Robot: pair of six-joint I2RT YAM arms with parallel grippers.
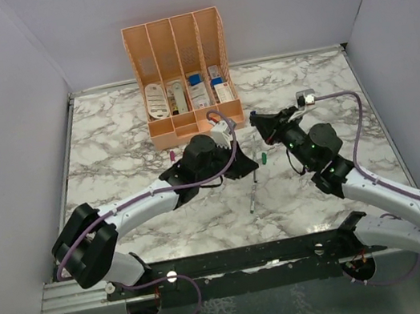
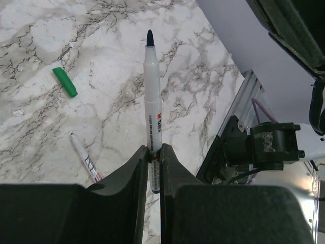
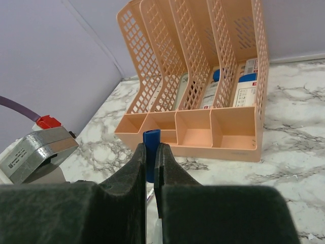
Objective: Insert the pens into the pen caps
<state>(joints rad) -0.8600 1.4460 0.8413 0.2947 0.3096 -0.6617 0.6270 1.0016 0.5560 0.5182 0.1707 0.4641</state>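
Note:
My left gripper point(image 2: 154, 150) is shut on the lower end of a grey-white pen point(image 2: 152, 96) with a dark blue tip that points away from the fingers, above the marble. In the top view this gripper point(image 1: 251, 170) is mid-table and the pen point(image 1: 253, 194) points toward the near edge. My right gripper point(image 3: 150, 147) is shut on a blue cap point(image 3: 151, 137), held upright in front of the organiser; the top view shows it point(image 1: 256, 120) right of the left wrist. A green cap point(image 2: 65, 82) and a second pen point(image 2: 84, 157) lie on the table. A purple cap point(image 1: 171, 156) lies left of the left wrist.
The peach organiser point(image 1: 188, 124) with white boxes and cards stands at the back centre, close behind both grippers point(image 3: 233, 147). The marble table's metal rail point(image 2: 238, 101) runs along the near edge. Grey walls enclose the left, right and back.

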